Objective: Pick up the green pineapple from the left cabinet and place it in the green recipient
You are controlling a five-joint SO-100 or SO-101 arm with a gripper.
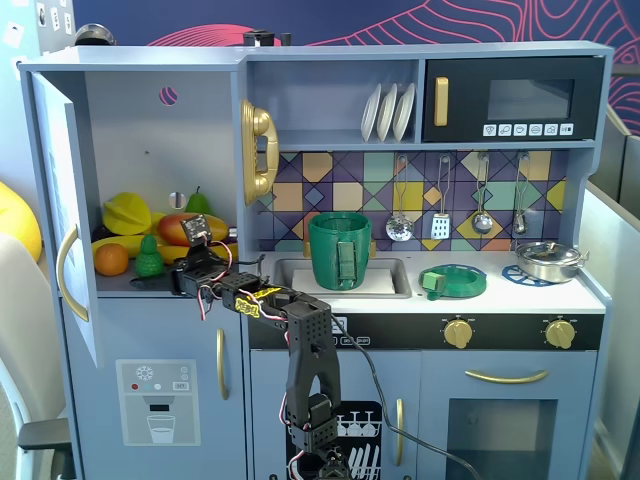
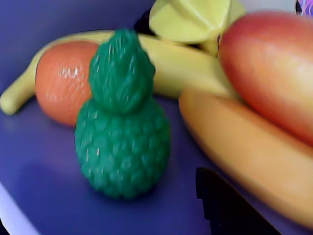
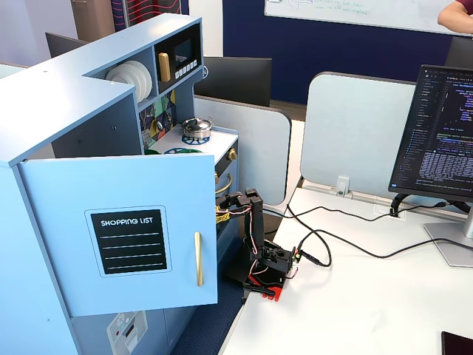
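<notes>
One relation governs the coming grasp: the green pineapple (image 1: 149,257) stands upright on the shelf of the left cabinet (image 1: 130,120), its long axis vertical and leaf crown up, and it lies just ahead of the jaws (image 1: 178,279) and toward the open door as a fixed view shows it. In the wrist view the green pineapple (image 2: 121,120) sits left of centre, with only a dark fingertip visible at the bottom edge, so whether the jaws are spread or closed cannot be told; they hold nothing visible. Around the pineapple, an orange (image 2: 61,81) sits just behind it, a banana (image 2: 171,61) runs behind both, and a mango (image 2: 271,68) lies on the far side. The green recipient (image 1: 339,250) stands in the counter's sink (image 1: 390,280), well apart from the pineapple; its contents are not visible.
</notes>
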